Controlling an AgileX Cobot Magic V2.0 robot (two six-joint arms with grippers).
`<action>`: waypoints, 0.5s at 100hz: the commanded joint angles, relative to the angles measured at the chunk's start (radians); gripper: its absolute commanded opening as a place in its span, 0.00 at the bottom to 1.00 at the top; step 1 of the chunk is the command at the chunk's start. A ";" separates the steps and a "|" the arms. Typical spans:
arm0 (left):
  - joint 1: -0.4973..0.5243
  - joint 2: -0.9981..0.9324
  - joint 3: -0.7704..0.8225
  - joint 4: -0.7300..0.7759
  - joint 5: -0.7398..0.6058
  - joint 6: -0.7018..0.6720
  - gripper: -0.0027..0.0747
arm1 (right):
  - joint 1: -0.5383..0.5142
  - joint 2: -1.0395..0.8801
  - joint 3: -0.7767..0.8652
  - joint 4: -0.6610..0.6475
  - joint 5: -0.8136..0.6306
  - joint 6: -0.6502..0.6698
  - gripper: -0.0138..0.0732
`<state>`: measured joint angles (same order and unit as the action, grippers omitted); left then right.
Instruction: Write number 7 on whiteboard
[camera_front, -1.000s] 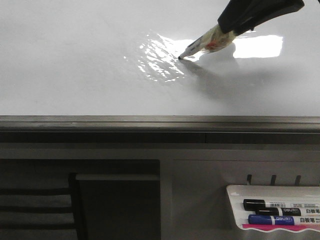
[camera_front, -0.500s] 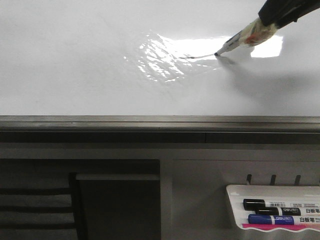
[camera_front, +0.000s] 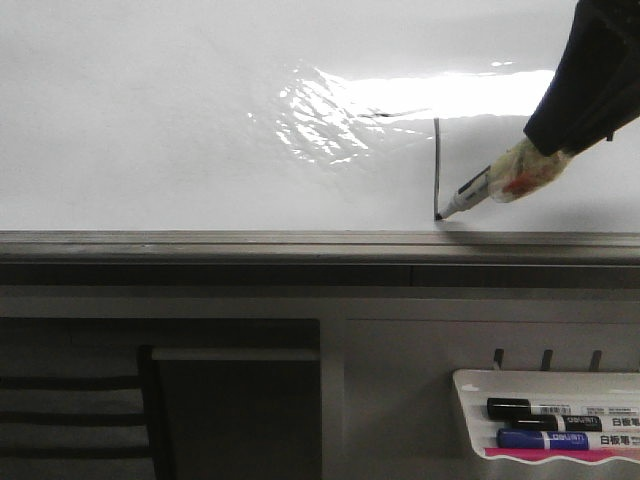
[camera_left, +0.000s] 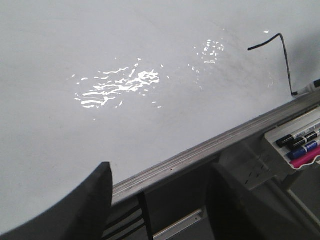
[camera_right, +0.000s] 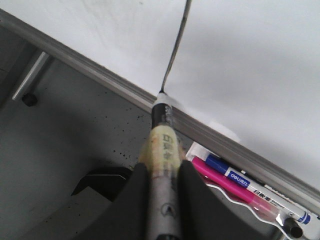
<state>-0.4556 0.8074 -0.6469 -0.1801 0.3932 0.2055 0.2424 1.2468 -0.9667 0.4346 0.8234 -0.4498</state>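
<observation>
The whiteboard (camera_front: 150, 150) is a glossy white board with a dark grey frame rail along its near edge. The number 7 (camera_front: 437, 170) is a thin dark line: a short top stroke lost in glare, joined to a long downstroke ending near the rail. It also shows in the left wrist view (camera_left: 287, 65) and right wrist view (camera_right: 176, 45). My right gripper (camera_right: 162, 172) is shut on a taped marker (camera_front: 490, 182), whose tip touches the board at the foot of the downstroke. My left gripper (camera_left: 160, 200) is open and empty, over the board's near edge, left of the 7.
A small white marker tray (camera_front: 468, 385) hangs below the rail at the right, holding two black markers (camera_front: 530, 408), a blue marker (camera_front: 540, 438) and a pink one (camera_front: 560, 455). Strong glare (camera_front: 330, 115) lies on the board left of the 7. Dark cabinet fronts lie below the rail.
My right gripper drew the marker rightward along the top stroke, then down towards the rail. The downstroke has appeared on the board.
</observation>
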 joint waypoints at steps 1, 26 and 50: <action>-0.030 0.017 -0.049 -0.018 -0.031 0.034 0.53 | 0.003 -0.035 -0.062 0.094 0.027 -0.092 0.10; -0.301 0.227 -0.239 -0.023 0.184 0.293 0.53 | 0.003 -0.067 -0.149 0.363 0.348 -0.630 0.10; -0.421 0.452 -0.423 -0.026 0.187 0.341 0.53 | 0.004 -0.075 -0.162 0.284 0.340 -0.758 0.10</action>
<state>-0.8593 1.2233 -0.9778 -0.1848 0.6282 0.5371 0.2483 1.1963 -1.0965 0.7088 1.1701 -1.1442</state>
